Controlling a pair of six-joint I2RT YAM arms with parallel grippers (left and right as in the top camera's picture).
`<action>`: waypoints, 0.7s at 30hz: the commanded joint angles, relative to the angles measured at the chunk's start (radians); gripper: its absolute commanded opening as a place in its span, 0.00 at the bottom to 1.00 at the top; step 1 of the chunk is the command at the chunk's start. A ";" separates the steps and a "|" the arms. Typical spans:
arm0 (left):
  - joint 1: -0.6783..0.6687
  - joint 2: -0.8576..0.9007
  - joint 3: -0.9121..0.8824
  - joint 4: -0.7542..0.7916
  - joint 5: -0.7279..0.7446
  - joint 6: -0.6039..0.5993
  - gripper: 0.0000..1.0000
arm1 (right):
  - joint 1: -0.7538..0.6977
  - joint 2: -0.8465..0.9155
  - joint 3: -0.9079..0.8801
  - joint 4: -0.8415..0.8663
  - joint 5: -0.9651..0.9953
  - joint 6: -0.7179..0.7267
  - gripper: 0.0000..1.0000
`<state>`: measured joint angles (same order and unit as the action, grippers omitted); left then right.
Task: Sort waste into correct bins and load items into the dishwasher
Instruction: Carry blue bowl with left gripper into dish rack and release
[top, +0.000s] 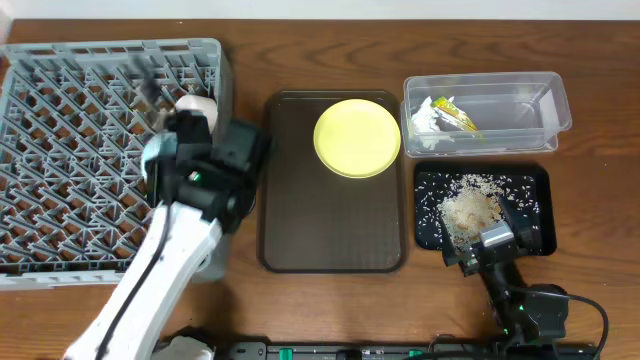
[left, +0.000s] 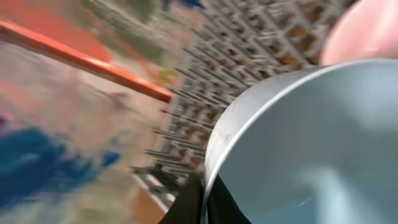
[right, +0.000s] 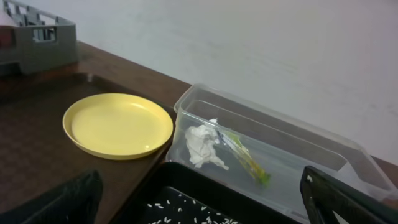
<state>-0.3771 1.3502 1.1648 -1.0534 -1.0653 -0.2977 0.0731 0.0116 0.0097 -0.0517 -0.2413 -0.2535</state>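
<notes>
The grey dish rack (top: 60, 150) fills the left side. My left gripper (left: 204, 199) is shut on the rim of the light blue bowl (left: 298, 143) and holds it over the rack's right part (top: 158, 152); that view is motion-blurred. A white bowl (top: 197, 105) sits in the rack beside it. The yellow plate (top: 357, 137) lies on the brown serving tray (top: 330, 230). The clear tub (top: 540, 105) holds the white tissue (top: 424, 118) and the green-and-orange wrapper (top: 458, 116). The black tray (top: 535, 190) holds rice crumbs (top: 468, 212). My right gripper (right: 199, 193) is open and empty above the black tray's near edge. I see no chopsticks.
The clear tub and black tray stand one behind the other at the right, with the brown tray between them and the rack. The left arm (top: 160, 270) stretches from the front edge over the rack's right side.
</notes>
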 joint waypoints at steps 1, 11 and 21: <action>0.034 0.095 -0.018 0.019 -0.153 0.043 0.06 | -0.008 -0.006 -0.005 0.000 0.005 0.013 0.99; 0.067 0.316 -0.018 0.019 -0.332 0.017 0.06 | -0.008 -0.006 -0.005 0.000 0.005 0.013 0.99; 0.114 0.345 -0.047 0.023 -0.300 -0.044 0.06 | -0.008 -0.006 -0.005 0.000 0.005 0.013 0.99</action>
<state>-0.2905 1.6913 1.1355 -1.0290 -1.3525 -0.2962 0.0731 0.0116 0.0097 -0.0517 -0.2413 -0.2535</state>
